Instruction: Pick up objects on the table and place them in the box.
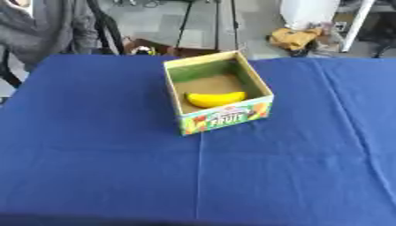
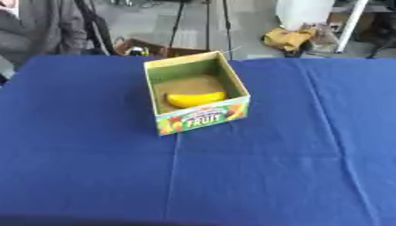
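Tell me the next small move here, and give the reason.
Probably none toward another pick: hold both arms back and check the scene. The banana already lies inside the box, near its front wall, and no other loose object shows on the blue tablecloth. Neither hand is in view, so the placing looks done.

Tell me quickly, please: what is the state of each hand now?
Left hand: not in view, so its state cannot be told.
Right hand: not in view, so its state cannot be told.
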Motion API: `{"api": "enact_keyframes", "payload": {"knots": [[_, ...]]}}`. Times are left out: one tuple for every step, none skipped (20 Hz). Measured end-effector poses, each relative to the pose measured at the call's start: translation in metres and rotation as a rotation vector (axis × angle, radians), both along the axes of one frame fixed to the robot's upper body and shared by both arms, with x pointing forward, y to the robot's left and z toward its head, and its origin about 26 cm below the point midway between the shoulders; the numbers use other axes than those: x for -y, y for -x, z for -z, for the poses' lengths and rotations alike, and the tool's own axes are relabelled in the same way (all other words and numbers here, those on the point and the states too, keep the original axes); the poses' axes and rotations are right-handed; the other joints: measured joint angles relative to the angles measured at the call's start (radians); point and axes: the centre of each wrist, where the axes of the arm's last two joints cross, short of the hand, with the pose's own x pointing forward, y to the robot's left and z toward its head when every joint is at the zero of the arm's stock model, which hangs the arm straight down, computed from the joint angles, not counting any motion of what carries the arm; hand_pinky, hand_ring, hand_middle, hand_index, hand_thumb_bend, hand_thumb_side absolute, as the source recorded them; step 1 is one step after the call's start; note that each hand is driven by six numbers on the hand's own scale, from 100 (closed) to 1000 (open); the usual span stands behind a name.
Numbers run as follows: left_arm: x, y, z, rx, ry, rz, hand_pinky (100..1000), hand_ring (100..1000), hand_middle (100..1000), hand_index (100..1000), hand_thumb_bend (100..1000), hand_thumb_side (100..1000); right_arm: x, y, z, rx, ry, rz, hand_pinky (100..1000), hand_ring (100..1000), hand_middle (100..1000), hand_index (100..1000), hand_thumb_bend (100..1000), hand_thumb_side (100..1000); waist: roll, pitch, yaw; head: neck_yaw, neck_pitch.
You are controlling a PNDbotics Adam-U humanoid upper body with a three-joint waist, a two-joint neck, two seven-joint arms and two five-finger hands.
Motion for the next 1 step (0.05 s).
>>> {"api": "enact_keyframes", "payload": {"knots": [[0.0005,0.0052,0.0005,0.007,0.014,0.017,952,837,820,874,257,1000,-0.0004,-0.0017,0.0034,0.006,-0.001,0.000,891,891,838,853,100,1000,0.000,0.000,0.000,0.005,0.000]]}}
